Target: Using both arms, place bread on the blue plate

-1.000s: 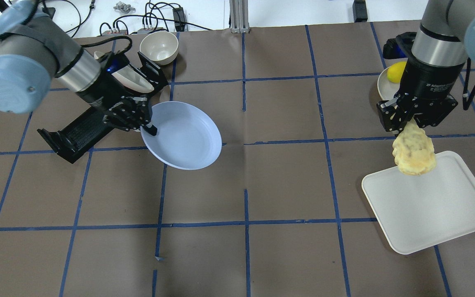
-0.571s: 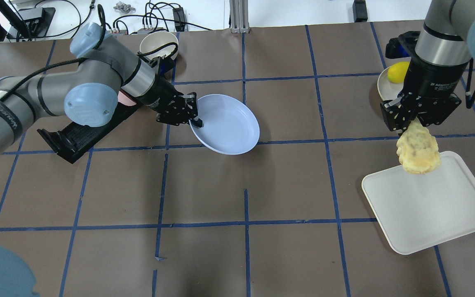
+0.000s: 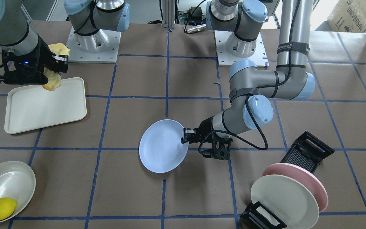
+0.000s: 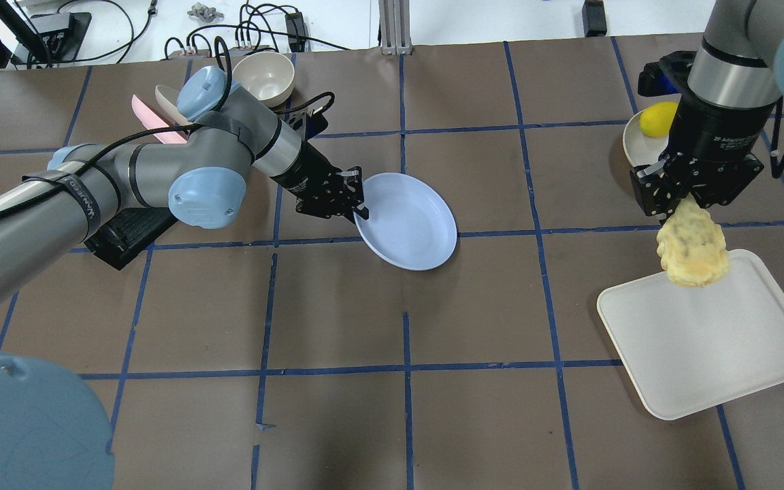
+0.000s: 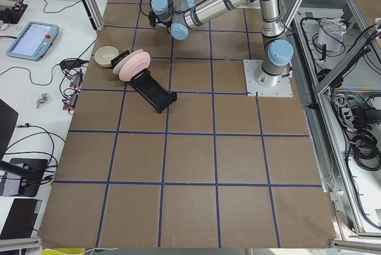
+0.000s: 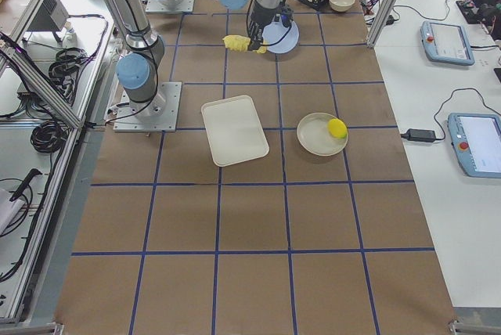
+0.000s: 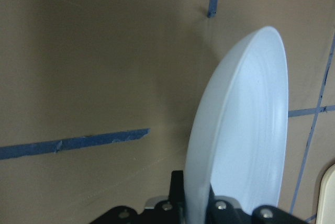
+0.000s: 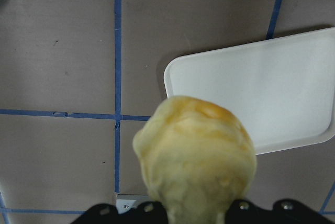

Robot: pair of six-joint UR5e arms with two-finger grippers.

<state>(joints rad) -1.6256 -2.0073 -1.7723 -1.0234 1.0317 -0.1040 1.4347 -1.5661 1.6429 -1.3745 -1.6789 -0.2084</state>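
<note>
Directly beneath the right hand (image 4: pixel 683 207), bread (image 4: pixel 693 253), above the tray (image 4: pixel 712 340).

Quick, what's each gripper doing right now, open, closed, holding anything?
Left gripper: closed on the rim of the blue plate.
Right gripper: closed on one end of the bread.

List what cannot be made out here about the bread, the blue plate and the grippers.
Right wrist view: the bread hides the right gripper's fingers.
Left wrist view: the blue plate shows edge-on, its gripped rim cut off at the bottom edge along with most of the left gripper.
Overhead view: the left arm hides most of the pink plate.
</note>
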